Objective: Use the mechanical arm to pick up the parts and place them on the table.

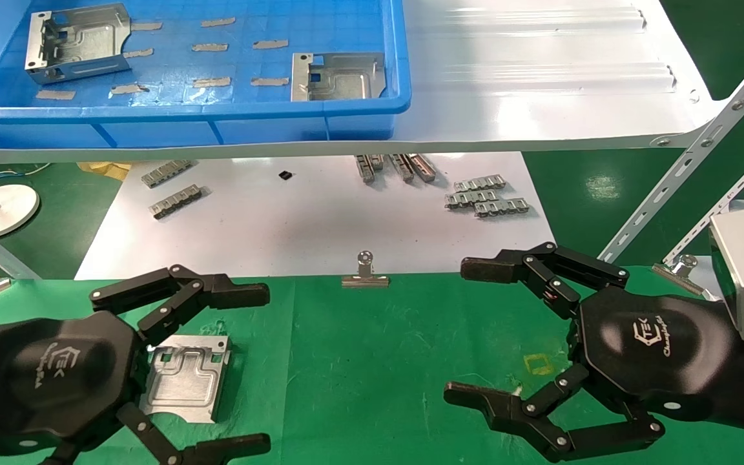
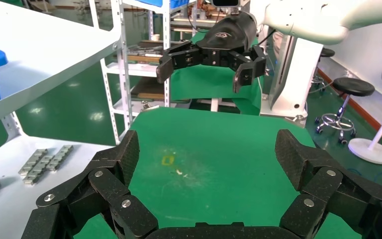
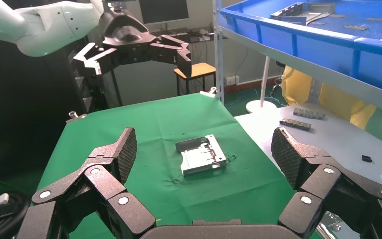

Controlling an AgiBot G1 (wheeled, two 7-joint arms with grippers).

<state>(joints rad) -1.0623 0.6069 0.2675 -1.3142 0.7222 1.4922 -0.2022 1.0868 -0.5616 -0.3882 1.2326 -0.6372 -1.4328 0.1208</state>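
My left tool (image 1: 201,368) hangs spread over the part (image 1: 186,376) lying on the green table (image 1: 378,361), so I'd lift straight clear; right tool (image 1: 507,336) idles spread.

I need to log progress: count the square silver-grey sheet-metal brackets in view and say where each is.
3. Two silver-grey stamped sheet-metal brackets lie in the blue plastic bin: one far-left, one near its front wall. The third lies on the green cloth table, under the open left hand.

Blue tray (image 1: 359,103) on white shelf (image 1: 540,77); ribbed metal strips (image 1: 485,197) on white sheet, binder clip (image 1: 365,274) on green cloth's edge.
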